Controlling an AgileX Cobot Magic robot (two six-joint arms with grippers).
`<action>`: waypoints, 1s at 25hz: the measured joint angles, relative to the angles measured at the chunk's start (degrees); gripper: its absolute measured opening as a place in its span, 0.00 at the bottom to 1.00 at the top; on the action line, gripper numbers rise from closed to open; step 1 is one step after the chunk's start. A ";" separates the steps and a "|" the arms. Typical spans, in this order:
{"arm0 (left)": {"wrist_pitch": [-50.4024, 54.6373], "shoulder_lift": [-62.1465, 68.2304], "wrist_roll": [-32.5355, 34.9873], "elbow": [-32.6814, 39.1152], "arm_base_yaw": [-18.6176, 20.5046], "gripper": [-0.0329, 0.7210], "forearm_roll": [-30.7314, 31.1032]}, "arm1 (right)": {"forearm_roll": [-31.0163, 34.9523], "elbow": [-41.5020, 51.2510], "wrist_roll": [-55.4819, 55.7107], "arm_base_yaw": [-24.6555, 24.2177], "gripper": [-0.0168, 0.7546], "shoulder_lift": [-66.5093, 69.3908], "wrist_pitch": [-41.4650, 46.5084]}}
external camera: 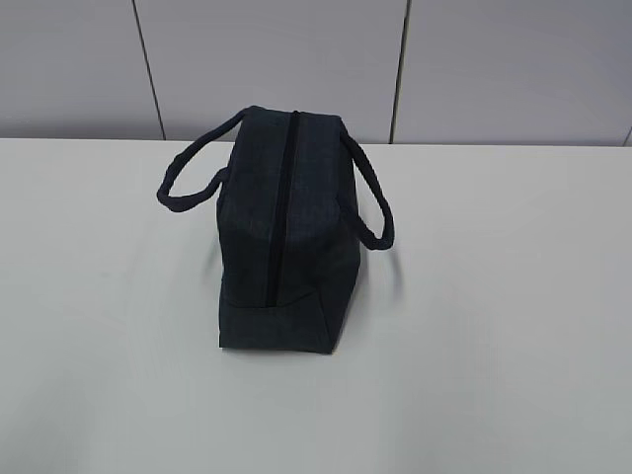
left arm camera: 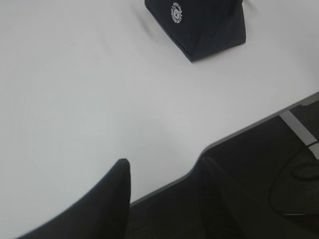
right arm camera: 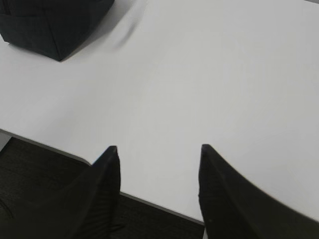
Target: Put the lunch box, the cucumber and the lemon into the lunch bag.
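Note:
The dark navy lunch bag (external camera: 286, 232) stands in the middle of the white table, its top zipper closed and its two loop handles hanging out to either side. The left wrist view catches one end of the lunch bag (left arm camera: 199, 25) at the top, with a white round logo on it. A corner of the lunch bag (right arm camera: 50, 25) sits at the top left of the right wrist view. My left gripper (left arm camera: 164, 162) hangs open and empty over the table's front edge. Likewise, my right gripper (right arm camera: 158, 148) is open and holds nothing. The lunch box, cucumber and lemon are out of view.
The white table (external camera: 494, 296) runs back to a grey panelled wall (external camera: 296, 59). Its front edge (left arm camera: 249, 127) crosses the left wrist view, with dark floor beyond. Neither arm shows in the exterior view.

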 joint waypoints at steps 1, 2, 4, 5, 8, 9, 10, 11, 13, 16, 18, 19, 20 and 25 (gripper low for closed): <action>-0.53 0.00 0.00 0.12 0.00 0.45 0.25 | -0.10 0.42 0.32 0.00 0.52 0.00 -0.81; -0.83 0.00 0.00 0.24 0.00 0.45 0.53 | -0.13 0.68 0.61 0.00 0.51 0.00 -1.08; -1.68 0.00 0.00 0.47 0.00 0.45 1.03 | -0.37 0.89 1.01 0.00 0.49 0.00 -1.37; -2.18 0.00 0.00 0.62 0.00 0.45 1.29 | -0.37 0.89 1.12 0.00 0.48 0.00 -1.48; -5.00 0.00 0.00 1.55 0.00 0.45 1.69 | -0.37 0.89 1.12 0.00 0.45 0.00 -1.56; -6.04 0.00 0.00 2.09 0.00 0.45 1.78 | -0.37 0.89 1.12 0.00 0.45 0.00 -1.61; -6.45 0.00 0.00 2.27 0.00 0.45 1.78 | -0.41 0.89 1.12 0.00 0.45 0.00 -1.61; -6.59 0.00 0.00 2.37 0.00 0.45 1.78 | -0.41 0.89 1.12 0.00 0.45 0.00 -1.70; -6.87 0.00 0.00 2.50 0.00 0.45 1.91 | -0.41 0.89 1.12 0.00 0.45 0.00 -1.74; -7.11 0.00 0.00 2.50 0.00 0.44 1.91 | -0.41 0.89 1.12 0.00 0.43 0.00 -1.83; -7.11 0.00 0.00 2.50 0.00 0.43 1.91 | -0.41 0.89 1.23 0.00 0.43 0.00 -1.83; -7.11 0.00 0.00 2.50 0.00 0.43 1.91 | -0.41 0.89 1.23 0.00 0.43 0.00 -1.83; -7.11 0.00 0.00 2.50 0.00 0.43 1.91 | -0.41 0.89 1.23 0.00 0.43 0.00 -1.83; -7.11 0.00 0.00 2.50 0.00 0.43 1.99 | -0.41 0.89 1.23 0.00 0.43 0.00 -1.83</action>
